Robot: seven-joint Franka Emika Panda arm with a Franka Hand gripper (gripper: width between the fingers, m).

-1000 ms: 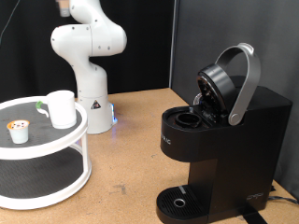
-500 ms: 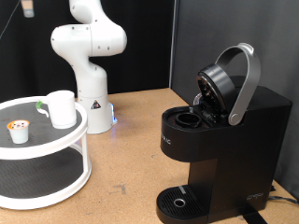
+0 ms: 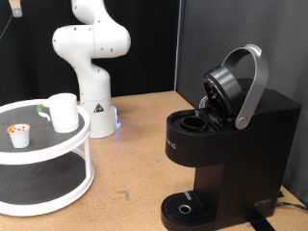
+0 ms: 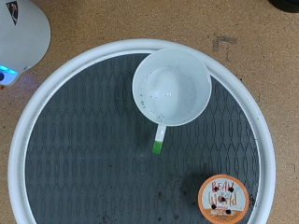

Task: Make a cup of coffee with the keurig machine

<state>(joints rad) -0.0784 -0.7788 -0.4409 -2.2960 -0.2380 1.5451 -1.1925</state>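
White and round, the two-tier stand (image 3: 58, 144) sits on the brown worktop (image 3: 135, 144) at the exterior view's left, and the cup (image 3: 64, 112) stands upright on its dark ribbed top shelf, near the rim on the side facing the robot arm base (image 3: 91, 48). From the wrist view, which looks straight down on the shelf, the cup (image 4: 172, 89) shows an open, bare white interior, with its pale green handle (image 4: 159, 142) pointing towards the middle of the mat. Well apart from it on the same shelf lies a small pod (image 4: 224, 196) with an orange-speckled top; in the exterior view the pod (image 3: 18, 134) sits towards the left of the cup. At the exterior view's right stands the keurig machine (image 3: 226, 144), black and boxy, with its lid raised, the grey curved handle (image 3: 252, 87) tilted up and back, and the pod chamber (image 3: 195, 123) open to view; the round drip tray (image 3: 183, 207) lies at its base. The arm's base and some of its links show in the exterior view. Of the fingers only a tip shows, at the top left of the exterior view, so I cannot tell how far they stand open or whether they hold anything.
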